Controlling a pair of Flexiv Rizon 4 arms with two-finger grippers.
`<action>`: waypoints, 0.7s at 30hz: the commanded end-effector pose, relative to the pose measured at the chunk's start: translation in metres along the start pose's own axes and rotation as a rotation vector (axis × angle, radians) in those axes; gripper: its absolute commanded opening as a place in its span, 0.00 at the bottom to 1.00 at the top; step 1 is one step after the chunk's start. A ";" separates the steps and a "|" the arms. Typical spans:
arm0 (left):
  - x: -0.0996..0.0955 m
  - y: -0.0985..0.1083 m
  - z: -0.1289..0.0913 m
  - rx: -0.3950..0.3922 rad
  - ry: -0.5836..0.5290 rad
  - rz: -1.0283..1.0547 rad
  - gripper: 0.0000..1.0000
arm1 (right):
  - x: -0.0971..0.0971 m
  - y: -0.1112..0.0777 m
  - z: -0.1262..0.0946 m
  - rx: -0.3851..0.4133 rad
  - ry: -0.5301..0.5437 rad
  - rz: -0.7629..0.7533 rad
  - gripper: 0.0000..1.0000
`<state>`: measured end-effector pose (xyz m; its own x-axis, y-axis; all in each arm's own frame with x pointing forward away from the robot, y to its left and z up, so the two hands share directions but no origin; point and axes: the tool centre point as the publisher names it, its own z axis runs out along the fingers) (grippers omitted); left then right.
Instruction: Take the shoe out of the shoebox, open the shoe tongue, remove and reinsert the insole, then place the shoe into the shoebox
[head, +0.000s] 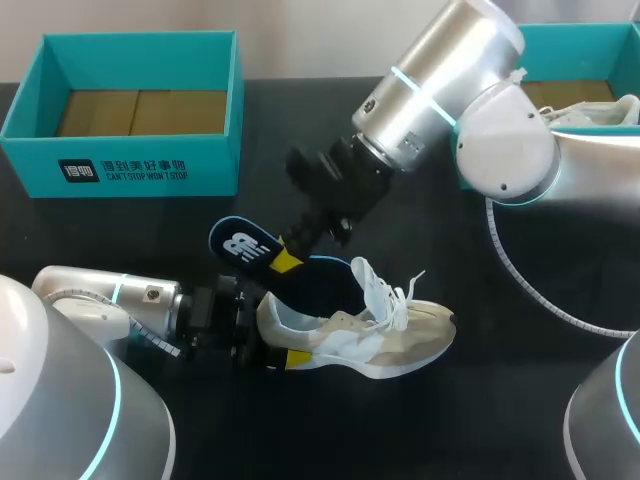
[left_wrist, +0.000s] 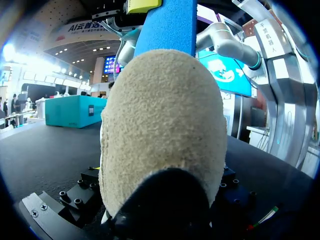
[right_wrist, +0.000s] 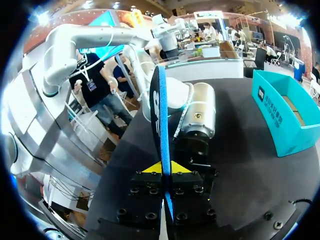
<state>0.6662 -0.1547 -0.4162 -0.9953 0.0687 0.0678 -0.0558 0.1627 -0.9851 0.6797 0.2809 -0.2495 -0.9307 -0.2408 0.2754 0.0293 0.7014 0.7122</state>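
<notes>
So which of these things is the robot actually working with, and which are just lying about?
In use: shoe, held by left gripper; insole, held by right gripper; empty shoebox.
Lying about: second box, spare shoe inside; white cable.

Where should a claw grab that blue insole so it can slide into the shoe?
Pinch it across its two flat faces, near the logo end, coming from above. The insole is thin and sits on edge, so fingers close flat on both sides, as the right claw does now. That probably leaves the other end free to slide into the shoe.
</notes>
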 end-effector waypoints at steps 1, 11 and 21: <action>-0.001 0.002 0.000 0.000 -0.003 0.000 0.00 | -0.002 0.018 -0.005 -0.041 -0.010 -0.040 0.00; -0.001 0.002 0.000 0.000 -0.003 0.000 0.00 | 0.000 0.066 -0.052 -0.192 -0.029 -0.055 0.00; -0.001 0.002 0.000 0.000 -0.003 0.000 0.00 | 0.005 0.097 -0.123 -0.271 -0.127 -0.129 0.00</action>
<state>0.6663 -0.1547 -0.4162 -0.9953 0.0688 0.0679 -0.0559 0.1626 -0.9851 0.7259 0.2901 -0.1182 -0.9659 -0.2333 0.1124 -0.0026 0.4428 0.8966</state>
